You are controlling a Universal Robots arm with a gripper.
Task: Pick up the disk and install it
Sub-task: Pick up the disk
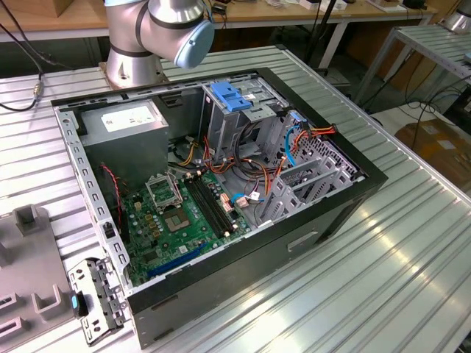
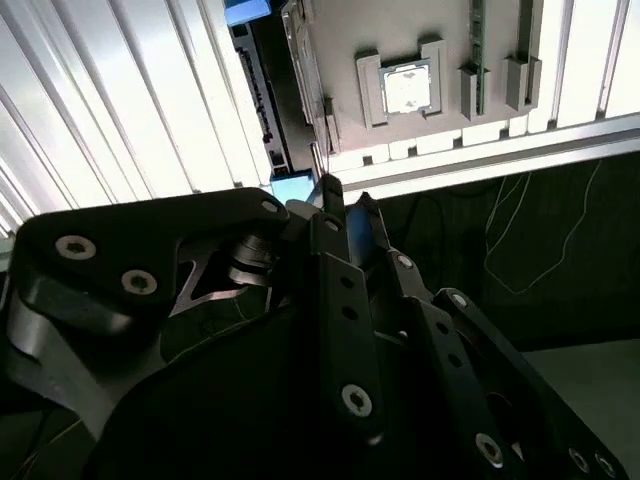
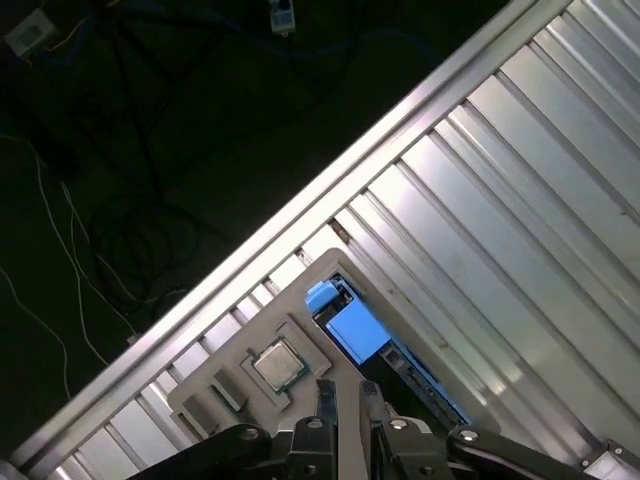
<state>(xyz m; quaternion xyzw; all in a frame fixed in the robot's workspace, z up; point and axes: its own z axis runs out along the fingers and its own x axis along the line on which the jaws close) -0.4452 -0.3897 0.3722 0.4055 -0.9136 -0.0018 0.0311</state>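
**Claw hovering over the disk in its tray**

I am looking down through the first wrist view and seeing the gripper [image 3: 346, 392] hanging above the edge of the ribbed aluminium table [image 3: 520, 180]. Its two fingers [image 3: 325, 400] are standing close together with a slim dark gap between them, and they are pinching nothing.

The disk [image 3: 355, 330] is standing on its narrow edge in the grey fixture tray [image 3: 292, 312], just beyond the fingertips and apart from them. Its bright blue rail end is facing the camera, and its dark body is running off under the claw's linkage. A processor chip [image 3: 280, 365] is sitting in its own square pocket in the same tray, just beside the disk. Past the table's edge I am seeing dark floor with loose cables [image 3: 100, 240].

In the second wrist view the black linkage is taking up most of the picture, with the gripper [image 2: 348, 203] pointing toward the tray [image 2: 400, 30] and the chip [image 2: 407, 88].

In the exterior view the open computer case [image 1: 257, 272] is lying on its side on the table [image 1: 383, 287], close beside the tray. Its green motherboard [image 1: 184, 220] is showing, and a light-blue latch plate [image 1: 230, 95] is standing on the drive cage. The arm's base [image 1: 132, 62] is standing behind the case.
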